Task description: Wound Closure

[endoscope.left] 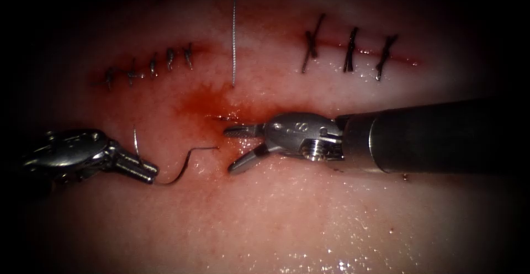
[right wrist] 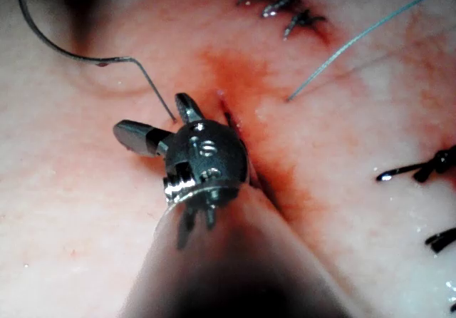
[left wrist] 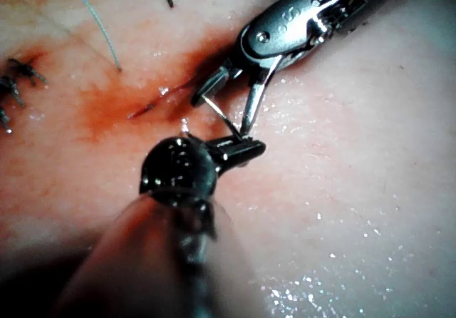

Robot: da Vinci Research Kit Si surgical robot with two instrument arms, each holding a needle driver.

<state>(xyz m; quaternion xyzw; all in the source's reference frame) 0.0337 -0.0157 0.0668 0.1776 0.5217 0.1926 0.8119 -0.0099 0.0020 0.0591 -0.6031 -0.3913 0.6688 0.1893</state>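
My left tool [endoscope.left: 144, 170] comes in from the lower left, jaws shut on the thin curved thread [endoscope.left: 185, 161] near one end. One short end rises up and left of the jaws. The longer stretch sweeps right and ends just at my right tool [endoscope.left: 229, 149], which is open and holds nothing. In the left wrist view the thread [left wrist: 221, 115] runs from my left tool [left wrist: 242, 149] into the gap of the right tool [left wrist: 222, 113]. In the right wrist view the thread [right wrist: 71, 55] ends beside the right tool [right wrist: 149, 115]. Whether its end enters the tissue [endoscope.left: 276, 219] I cannot tell.
There are separate cuts: one with dark stitches at upper left, one with three at upper right, and an open one between and below them. Red fluid [endoscope.left: 207, 105] pools at the open cut. A grey thread [endoscope.left: 234, 36] drops from the top edge and goes into the tissue just above the open cut.
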